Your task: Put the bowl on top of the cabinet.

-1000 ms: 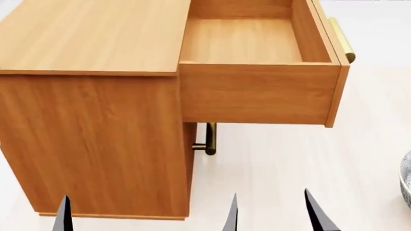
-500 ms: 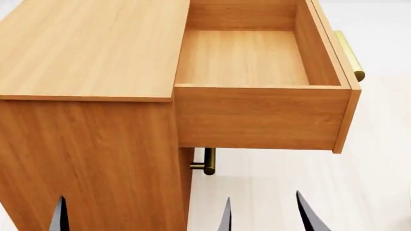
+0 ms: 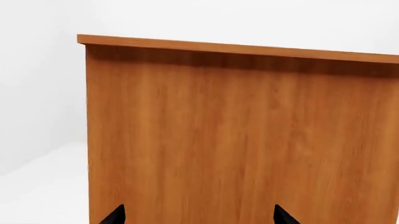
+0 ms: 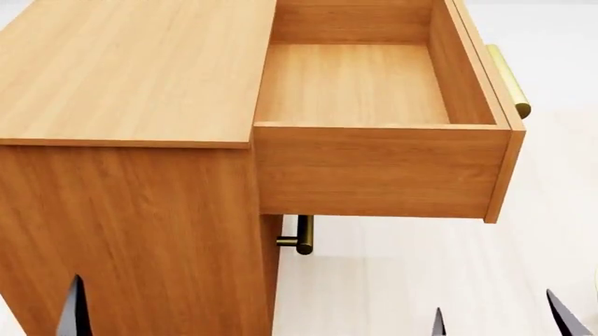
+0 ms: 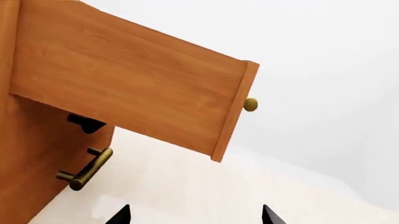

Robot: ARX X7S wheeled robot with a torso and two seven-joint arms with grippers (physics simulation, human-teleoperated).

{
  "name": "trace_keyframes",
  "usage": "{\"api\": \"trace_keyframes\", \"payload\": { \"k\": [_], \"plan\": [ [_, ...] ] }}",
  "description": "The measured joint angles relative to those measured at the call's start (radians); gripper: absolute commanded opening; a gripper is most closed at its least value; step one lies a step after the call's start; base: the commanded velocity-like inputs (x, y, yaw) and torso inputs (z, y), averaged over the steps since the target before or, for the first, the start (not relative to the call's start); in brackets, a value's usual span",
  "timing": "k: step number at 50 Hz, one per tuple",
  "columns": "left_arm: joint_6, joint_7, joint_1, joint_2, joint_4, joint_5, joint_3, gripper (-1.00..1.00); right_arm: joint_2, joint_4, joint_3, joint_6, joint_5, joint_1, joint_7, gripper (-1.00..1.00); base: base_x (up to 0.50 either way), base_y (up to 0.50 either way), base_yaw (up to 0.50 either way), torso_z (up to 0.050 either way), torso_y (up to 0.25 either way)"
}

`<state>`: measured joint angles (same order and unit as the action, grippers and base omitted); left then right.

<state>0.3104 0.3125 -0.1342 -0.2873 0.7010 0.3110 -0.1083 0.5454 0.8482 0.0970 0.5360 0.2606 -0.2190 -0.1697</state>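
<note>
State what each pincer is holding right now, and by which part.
Nothing is held. The left pincer and the right pincer both stand open with empty space between their tips, facing the cabinet. The bowl is out of view.

Simulated scene, bare pale setting, no room type determinable. Only furnishing: wood-grain cabinet [image 4: 131,105] on pale wood-look floor [image 4: 411,273], top drawer [image 4: 374,105] pulled out, brass bar handles [image 4: 301,238].
</note>
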Motion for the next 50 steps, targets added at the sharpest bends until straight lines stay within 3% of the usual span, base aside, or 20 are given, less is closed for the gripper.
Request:
{"api": "trace_keyframes", "payload": {
  "k": [16,26,36,50],
  "plan": [
    [-0.001,0.01,0.007,-0.011,0.002,0.019,0.011,1.0,0.168,-0.036,0.593,0.097,0.339,-0.177,0.21,1.0,0.0,0.0,0.0,0.0,0.0],
    [-0.005,0.016,0.006,-0.017,0.001,0.019,0.011,1.0,0.252,-0.062,0.763,0.209,0.441,-0.196,0.204,1.0,0.0,0.0,0.0,0.0,0.0],
    [-0.006,0.023,0.01,-0.021,-0.003,0.02,0.013,1.0,0.405,-0.182,0.725,0.341,0.574,-0.053,0.089,1.0,0.0,0.0,0.0,0.0,0.0],
    [-0.008,0.03,0.016,-0.025,-0.017,0.013,0.006,1.0,0.558,-0.432,0.349,0.408,0.704,0.341,-0.082,1.0,0.0,0.0,0.0,0.0,0.0]
  ]
}}
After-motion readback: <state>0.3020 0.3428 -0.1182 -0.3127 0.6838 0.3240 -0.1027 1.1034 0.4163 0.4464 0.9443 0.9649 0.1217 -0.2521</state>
